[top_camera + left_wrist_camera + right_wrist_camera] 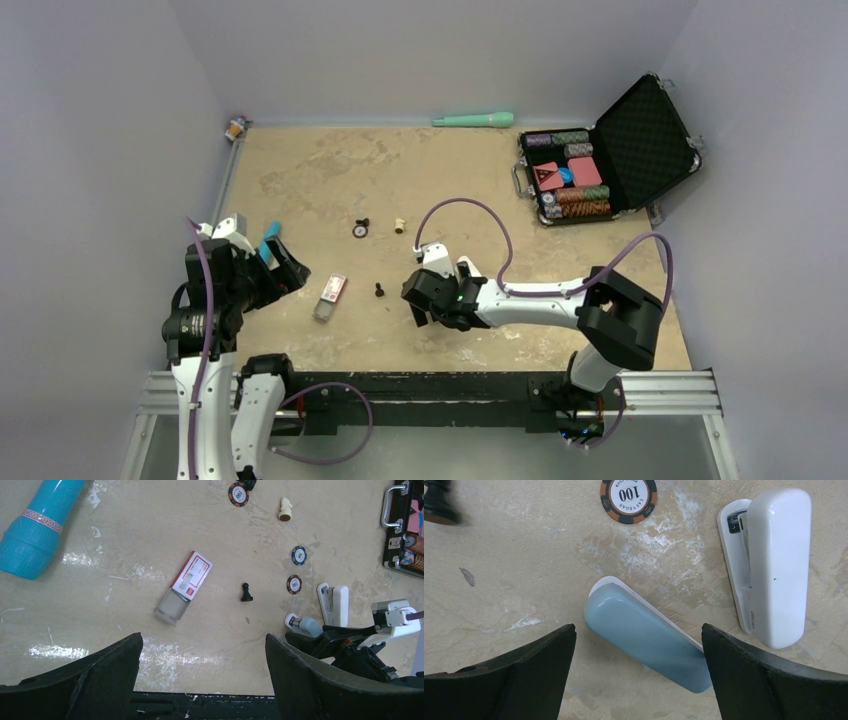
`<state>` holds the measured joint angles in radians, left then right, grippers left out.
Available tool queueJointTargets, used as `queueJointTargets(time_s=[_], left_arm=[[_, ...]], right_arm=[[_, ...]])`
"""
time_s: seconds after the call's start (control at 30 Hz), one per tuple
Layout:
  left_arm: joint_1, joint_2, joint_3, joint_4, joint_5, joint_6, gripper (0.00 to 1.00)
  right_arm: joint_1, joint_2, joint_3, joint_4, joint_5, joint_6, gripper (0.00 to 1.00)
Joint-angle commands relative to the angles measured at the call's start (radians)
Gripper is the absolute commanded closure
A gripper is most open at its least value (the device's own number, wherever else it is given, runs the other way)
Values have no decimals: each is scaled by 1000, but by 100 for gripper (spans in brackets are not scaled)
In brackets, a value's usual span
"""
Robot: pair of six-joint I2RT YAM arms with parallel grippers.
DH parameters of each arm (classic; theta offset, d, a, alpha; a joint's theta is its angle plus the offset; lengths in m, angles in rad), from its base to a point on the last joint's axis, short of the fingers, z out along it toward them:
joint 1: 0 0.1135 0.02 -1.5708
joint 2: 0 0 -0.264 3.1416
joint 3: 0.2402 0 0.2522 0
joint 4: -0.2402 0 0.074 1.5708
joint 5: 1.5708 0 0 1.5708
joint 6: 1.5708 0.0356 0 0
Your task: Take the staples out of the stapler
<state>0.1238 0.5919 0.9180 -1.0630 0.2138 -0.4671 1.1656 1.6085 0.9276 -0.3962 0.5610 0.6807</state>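
Approach step: the right claw (636,645), apart and empty like the left claw (202,645), hangs over the pale blue stapler (776,565) at lower centre, likely needing to descend and clamp.

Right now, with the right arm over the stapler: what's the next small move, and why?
Probably lower the right pincer straight down onto the pale blue stapler and close. Its jaws stand open with that stapler lying between them, flat on the table and untouched. The white stapler lies apart, off to one side.
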Motion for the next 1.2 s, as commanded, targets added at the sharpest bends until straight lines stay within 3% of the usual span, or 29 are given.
queueJointTargets(time_s=[0.0, 0.17, 0.43, 0.53, 0.83, 1.17], left_arm=[[1, 6, 7, 24, 13, 18, 5], [1, 6, 7, 24, 13, 18, 5], [1, 6, 6, 24, 12, 18, 5], [2, 8, 6, 24, 12, 18, 6], [1, 8, 6, 24, 14, 18, 6], [1, 8, 6, 24, 14, 18, 7]], right_arm=[[-14, 8, 37, 4, 34, 4, 1], [-16, 11, 25, 9, 11, 17, 4], [-15, -28, -18, 35, -42, 28, 33], [-15, -33, -28, 37, -58, 32, 40], [-15, -41, -47, 15, -84, 74, 36], [-15, -50, -60, -27, -65, 133, 43]])
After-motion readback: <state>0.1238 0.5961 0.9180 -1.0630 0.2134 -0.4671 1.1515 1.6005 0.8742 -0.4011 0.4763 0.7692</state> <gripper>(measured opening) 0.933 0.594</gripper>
